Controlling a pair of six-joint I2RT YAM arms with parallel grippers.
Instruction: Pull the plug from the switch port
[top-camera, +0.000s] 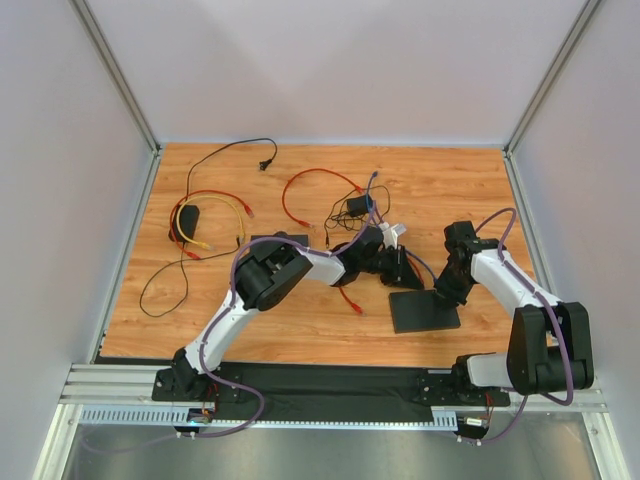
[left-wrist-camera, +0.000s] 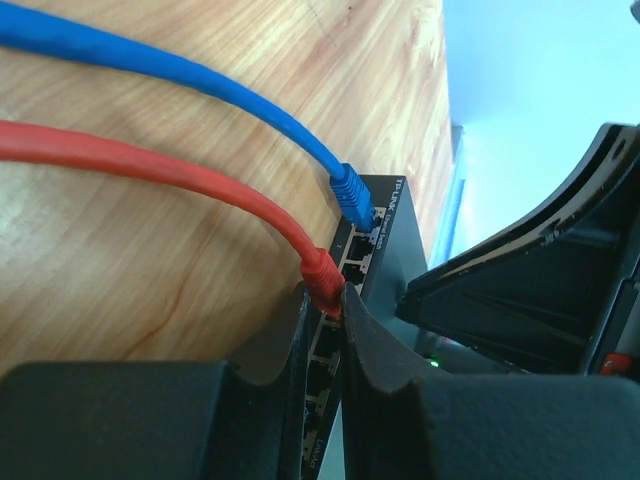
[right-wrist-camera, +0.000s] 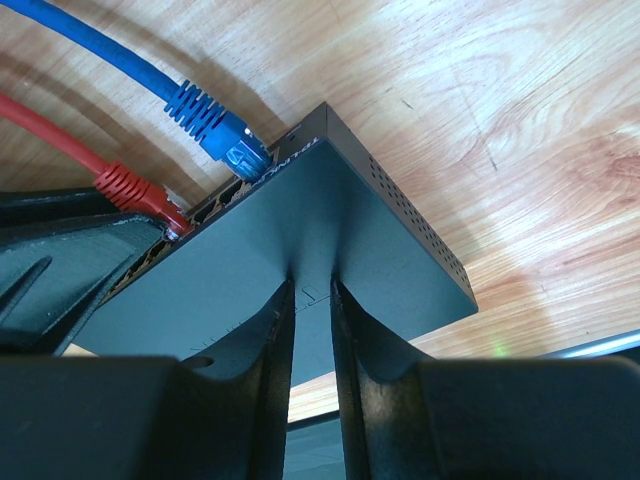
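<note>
The black network switch (right-wrist-camera: 330, 250) lies on the wooden table, also seen as the switch (top-camera: 425, 310) and the switch (left-wrist-camera: 385, 235). A red plug (left-wrist-camera: 322, 285) sits in a port on its front row, and my left gripper (left-wrist-camera: 325, 300) is shut on it, one finger on each side. The same red plug (right-wrist-camera: 140, 195) shows from the right wrist. A blue plug (left-wrist-camera: 352, 195) sits in a port further along. My right gripper (right-wrist-camera: 312, 288) rests its fingertips on the switch's top face, jaws a little apart with nothing between them. From above, the left gripper (top-camera: 405, 268) and right gripper (top-camera: 442, 290) meet at the switch.
The red cable (left-wrist-camera: 150, 165) and blue cable (left-wrist-camera: 180, 70) trail away over the table. Loose cables lie behind: a red loop (top-camera: 310, 180), a black adapter (top-camera: 357, 207), yellow and red leads (top-camera: 215, 212) and a black cord (top-camera: 230, 150). Walls enclose the table.
</note>
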